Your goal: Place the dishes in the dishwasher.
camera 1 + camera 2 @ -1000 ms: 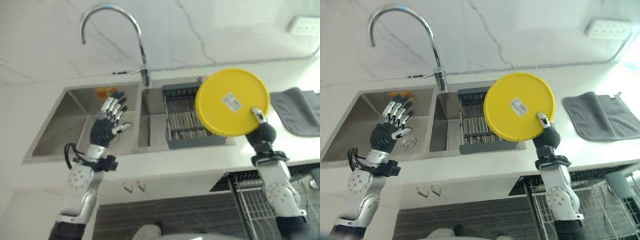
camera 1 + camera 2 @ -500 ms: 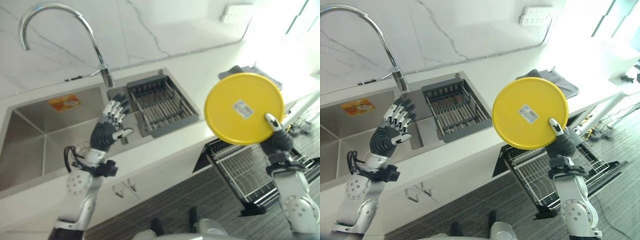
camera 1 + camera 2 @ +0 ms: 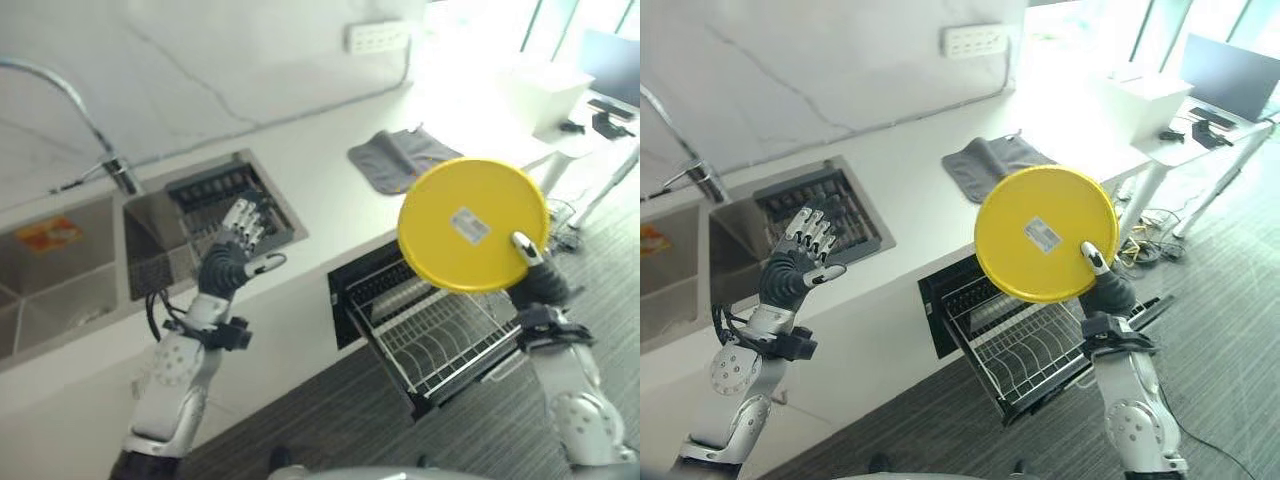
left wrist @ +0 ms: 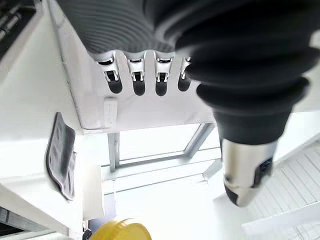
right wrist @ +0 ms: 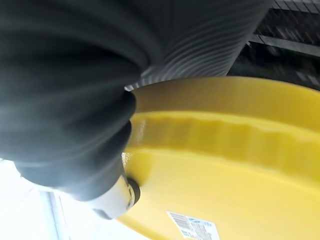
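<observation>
White countertop (image 3: 330,200) runs behind; right hand (image 3: 538,280) pinches yellow plate (image 3: 472,224) upright above pulled-out dishwasher rack (image 3: 432,335). Left hand (image 3: 232,262) hangs empty, fingers spread, beside sink (image 3: 60,275).

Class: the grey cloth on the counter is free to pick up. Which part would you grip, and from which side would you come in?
Probably the grey cloth by an edge or corner, from above: it lies flat on the counter, so only a pinch at a raised fold or edge gets under it.
</observation>
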Controlling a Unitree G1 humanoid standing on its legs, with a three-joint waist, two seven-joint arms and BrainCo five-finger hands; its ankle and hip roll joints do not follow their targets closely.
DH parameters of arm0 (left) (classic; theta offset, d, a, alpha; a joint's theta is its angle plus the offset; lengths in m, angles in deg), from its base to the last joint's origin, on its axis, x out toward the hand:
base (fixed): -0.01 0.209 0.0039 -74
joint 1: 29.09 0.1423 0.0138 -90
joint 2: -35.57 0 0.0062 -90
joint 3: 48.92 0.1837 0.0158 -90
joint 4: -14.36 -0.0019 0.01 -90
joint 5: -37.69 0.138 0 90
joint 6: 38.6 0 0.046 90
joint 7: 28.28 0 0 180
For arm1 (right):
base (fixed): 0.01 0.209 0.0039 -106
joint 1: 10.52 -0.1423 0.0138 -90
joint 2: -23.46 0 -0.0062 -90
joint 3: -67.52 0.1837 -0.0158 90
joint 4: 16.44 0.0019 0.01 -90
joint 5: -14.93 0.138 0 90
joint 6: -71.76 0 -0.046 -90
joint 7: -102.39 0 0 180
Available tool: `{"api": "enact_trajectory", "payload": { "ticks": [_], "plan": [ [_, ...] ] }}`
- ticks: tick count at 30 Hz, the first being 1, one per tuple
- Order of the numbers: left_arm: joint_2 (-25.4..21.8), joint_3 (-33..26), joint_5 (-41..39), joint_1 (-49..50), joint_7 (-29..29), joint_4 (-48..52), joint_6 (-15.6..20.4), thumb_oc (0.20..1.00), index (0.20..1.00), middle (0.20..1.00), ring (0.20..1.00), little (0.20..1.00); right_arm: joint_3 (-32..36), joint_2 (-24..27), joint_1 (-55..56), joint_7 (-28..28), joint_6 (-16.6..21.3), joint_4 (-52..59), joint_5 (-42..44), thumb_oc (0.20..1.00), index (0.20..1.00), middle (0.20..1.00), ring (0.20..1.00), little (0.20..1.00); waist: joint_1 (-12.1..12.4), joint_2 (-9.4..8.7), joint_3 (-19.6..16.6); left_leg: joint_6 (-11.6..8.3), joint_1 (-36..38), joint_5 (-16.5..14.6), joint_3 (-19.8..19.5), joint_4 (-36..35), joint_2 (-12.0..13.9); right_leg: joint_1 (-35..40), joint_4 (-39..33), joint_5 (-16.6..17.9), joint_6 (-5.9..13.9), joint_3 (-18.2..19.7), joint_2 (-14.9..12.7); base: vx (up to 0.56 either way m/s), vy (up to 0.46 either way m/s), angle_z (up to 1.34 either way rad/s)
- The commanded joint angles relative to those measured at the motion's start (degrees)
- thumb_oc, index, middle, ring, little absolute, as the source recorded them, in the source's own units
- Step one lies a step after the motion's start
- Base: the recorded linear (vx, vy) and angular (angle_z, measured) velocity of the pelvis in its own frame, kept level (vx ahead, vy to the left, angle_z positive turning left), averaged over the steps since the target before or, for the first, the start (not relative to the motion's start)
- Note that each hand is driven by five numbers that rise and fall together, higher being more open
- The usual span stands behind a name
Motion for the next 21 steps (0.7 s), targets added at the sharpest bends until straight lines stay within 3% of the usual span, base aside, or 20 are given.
{"api": "enact_trajectory", "payload": {
  "ticks": [1, 3, 5, 6, 7, 9, 11, 15, 16, 19, 21],
  "plan": [
    [-6.33, -3.03, 1.99, -2.54, -2.8, 2.29, 3.1, 1.0, 1.0, 1.0, 1.0, 1.0, -2.71, -5.69, -7.57, -2.23, 0.55, 6.55, -3.28, 0.2, 0.2, 0.2, 0.2, 0.2, 2.19, -6.18, -0.84, 3.79, 3.73, -4.4, 3.42, -0.02, -3.99, -1.44, 0.04, 3.07, -0.13, -0.9, -4.93, -0.01, -0.512, -0.18],
    [-5.67, -3.76, 2.84, -0.81, -2.01, 2.24, 3.19, 1.0, 1.0, 1.0, 1.0, 1.0, -2.69, -3.97, -6.9, -3.82, -1.11, 6.67, -2.9, 0.2, 0.2, 0.2, 0.2, 0.2, 1.78, -6.04, -0.36, 3.01, 3.92, -1.7, 6.43, 1.02, -2.57, -0.69, 0.04, 2.4, -1.93, 0.0, -2.48, 0.03, -0.45, -0.36],
    [-5.56, -4.23, 2.06, 0.37, -1.37, 1.85, 4.52, 1.0, 1.0, 1.0, 1.0, 1.0, -0.78, -2.35, -5.08, -4.32, 0.31, 6.79, -2.99, 0.2, 0.2, 0.2, 0.2, 0.2, 1.54, -5.94, 0.56, 3.07, 1.57, -1.63, 8.95, 6.78, -3.2, 0.1, 0.04, 1.93, -3.06, -1.84, -1.89, 0.01, -0.363, -0.25],
    [-5.45, -4.4, 1.42, 0.51, -1.17, 1.77, 4.56, 1.0, 1.0, 1.0, 1.0, 1.0, -0.42, -2.02, -4.72, -3.26, 1.21, 6.92, -3.32, 0.2, 0.2, 0.2, 0.2, 0.2, 1.6, -5.8, 0.9, 3.46, 0.57, -3.05, 7.86, 8.78, -4.71, 0.59, 0.04, 1.56, -3.16, -2.43, -1.79, 0.08, -0.263, 0.16],
    [-4.98, -5.14, 0.66, 1.56, -1.21, 1.71, 4.99, 1.0, 1.0, 1.0, 1.0, 1.0, -0.55, -1.89, -5.19, -0.3, 4.12, 7.25, -5.0, 0.2, 0.2, 0.2, 0.2, 0.2, 2.38, -5.18, 1.28, 6.19, -0.3, -7.04, 5.27, 9.05, -11.92, 0.46, 0.04, 1.35, -3.29, -2.03, -1.16, 0.11, -0.125, 0.49],
    [-4.28, -5.05, 1.1, 1.85, -0.48, 1.76, 5.01, 1.0, 1.0, 1.0, 1.0, 1.0, -2.09, -3.42, -5.73, 1.65, 7.34, 8.7, -8.56, 0.2, 0.2, 0.2, 0.2, 0.2, 2.45, -4.05, 1.22, 7.98, 0.57, -8.09, 7.21, 7.5, -16.58, 0.6, 0.04, 1.31, -3.26, -2.59, -0.04, 0.15, -0.031, 0.35],
    [-3.48, -2.69, 1.99, -0.26, 0.5, 1.31, 5.09, 1.0, 1.0, 1.0, 1.0, 1.0, -4.31, -5.85, -7.1, 5.45, 12.6, 9.57, -15.69, 0.2, 0.2, 0.2, 0.2, 0.2, 2.34, -3.39, 1.51, 8.54, 1.14, -7.26, 10.41, 5.04, -18.76, 1.79, 0.04, 1.2, -3.2, -5.26, 0.73, 0.18, 0.09, 0.25],
    [-4.3, 0.18, 2.49, -2.55, -3.94, 1.75, 4.8, 1.0, 1.0, 1.0, 1.0, 1.0, -3.85, -3.85, -7.42, 3.87, 14.38, 9.86, -14.02, 0.2, 0.2, 0.2, 0.2, 0.2, 1.8, -4.02, 0.74, 9.96, 4.58, -6.44, 8.41, 0.6, -19.32, 3.16, 1.37, -0.69, -3.94, -5.32, 2.64, 0.26, 0.275, 0.44],
    [-4.48, -0.03, 1.87, -2.3, -3.72, 1.51, 5.46, 1.0, 1.0, 1.0, 1.0, 1.0, -2.31, -3.42, -5.89, 2.04, 14.4, 10.28, -12.35, 0.2, 0.2, 0.2, 0.2, 0.2, 1.4, -4.49, 0.72, 10.39, 5.14, -6.89, 7.74, 0.37, -19.02, 2.14, 5.68, -1.59, -3.83, -5.07, 2.94, 0.29, 0.313, -0.05],
    [-4.82, -0.06, 4.75, -2.45, -3.28, 1.12, 6.45, 1.0, 1.0, 1.0, 1.0, 1.0, -0.02, -3.67, -4.75, -0.48, 14.7, 10.33, -10.56, 0.2, 0.2, 0.2, 0.2, 0.2, 1.3, -5.37, 1.27, 11.27, 4.94, -6.94, 7.07, -0.02, -18.47, -2.5, 15.36, 0.03, -2.61, -6.4, 2.13, 0.11, 0.154, 0.0],
    [-5.27, -0.41, 5.07, -3.34, -2.05, 0.45, 7.0, 1.0, 1.0, 1.0, 1.0, 1.0, 1.15, -4.17, -4.67, -0.25, 15.93, 10.52, -9.89, 0.2, 0.2, 0.2, 0.2, 0.2, 1.78, -5.57, 2.43, 11.78, 4.44, -7.05, 6.05, 0.0, -17.63, -7.38, 26.41, 1.22, -1.76, -7.95, 0.84, 0.07, 0.091, 0.0]
  ]
}}
